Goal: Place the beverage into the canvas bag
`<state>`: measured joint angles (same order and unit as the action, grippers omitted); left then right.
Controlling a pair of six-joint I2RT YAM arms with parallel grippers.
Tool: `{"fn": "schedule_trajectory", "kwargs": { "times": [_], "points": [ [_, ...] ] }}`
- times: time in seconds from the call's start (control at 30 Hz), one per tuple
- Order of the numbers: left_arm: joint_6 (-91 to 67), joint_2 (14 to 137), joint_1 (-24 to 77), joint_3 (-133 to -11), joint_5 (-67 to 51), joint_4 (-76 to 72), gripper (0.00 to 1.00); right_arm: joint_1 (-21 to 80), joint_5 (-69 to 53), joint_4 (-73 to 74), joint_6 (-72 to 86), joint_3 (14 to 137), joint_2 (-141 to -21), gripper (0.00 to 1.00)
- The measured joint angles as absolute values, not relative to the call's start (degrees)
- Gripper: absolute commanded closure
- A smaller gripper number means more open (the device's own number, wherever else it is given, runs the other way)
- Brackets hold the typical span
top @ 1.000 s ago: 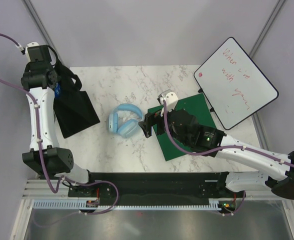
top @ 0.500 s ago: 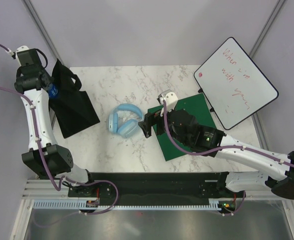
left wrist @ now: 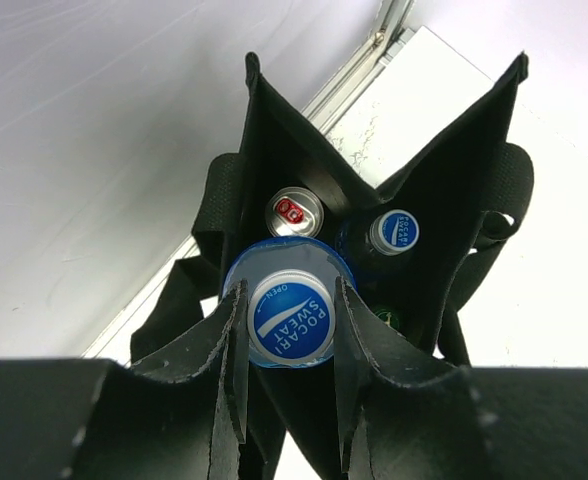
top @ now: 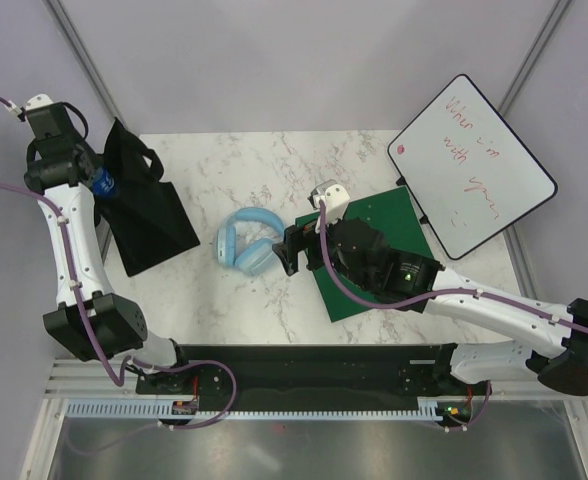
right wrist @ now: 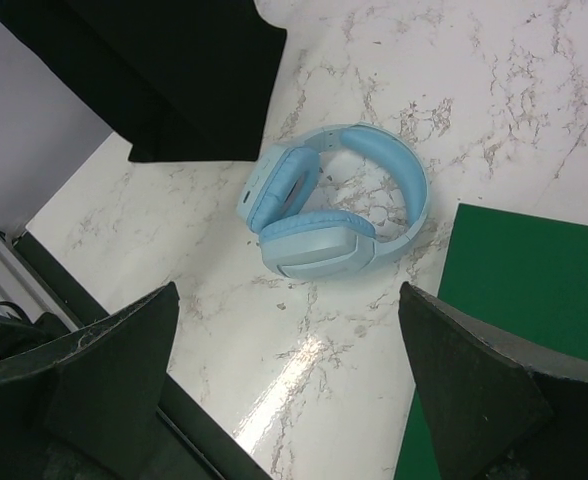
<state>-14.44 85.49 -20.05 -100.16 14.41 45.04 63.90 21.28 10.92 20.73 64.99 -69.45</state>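
The black canvas bag [top: 146, 208] lies at the table's left side, its mouth open toward the left arm. My left gripper [top: 96, 178] is shut on a blue-capped Pocari Sweat bottle [top: 104, 184] at the bag's mouth. In the left wrist view the fingers [left wrist: 229, 330] clamp the bottle [left wrist: 290, 318] just below its cap, over the open bag [left wrist: 274, 130]. Inside the bag sit a can [left wrist: 294, 212], a second Pocari bottle [left wrist: 394, 231] and a green-topped item [left wrist: 389, 318]. My right gripper [top: 292, 250] is open and empty.
Light blue headphones [top: 249, 240] lie mid-table, just beyond the right gripper [right wrist: 294, 390] in its wrist view [right wrist: 324, 215]. A green board [top: 374, 255] lies under the right arm. A whiteboard [top: 471, 165] overhangs the table's right edge. Two handles [left wrist: 504, 190] flank the bag mouth.
The left wrist has shifted slightly left, and the held bottle still shows at the bag's mouth. The right arm has barely shifted.
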Motion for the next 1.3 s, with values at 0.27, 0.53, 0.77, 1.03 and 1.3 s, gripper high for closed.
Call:
{"fn": "schedule_trajectory", "kwargs": {
  "times": [0.27,0.53,0.77,1.03,1.3],
  "points": [
    [-14.3,86.2,-20.1,-100.4,13.4,43.2,0.98,63.9,21.1,10.7,20.7,65.0,-69.6,0.02],
    [-14.3,87.6,-19.8,-102.1,11.8,42.3,0.98,63.9,21.1,10.7,20.7,65.0,-69.7,0.02],
    [-13.6,86.4,-19.5,-98.1,11.7,37.7,0.98,63.9,21.1,10.7,20.7,65.0,-70.3,0.02],
    [-13.3,81.6,-19.6,-87.7,11.9,25.7,0.98,63.9,21.1,10.7,20.5,65.0,-70.3,0.02],
    [-13.3,81.6,-19.5,-87.8,11.4,25.3,0.98,63.9,21.0,10.7,20.1,65.0,-70.4,0.02]
  ]
}}
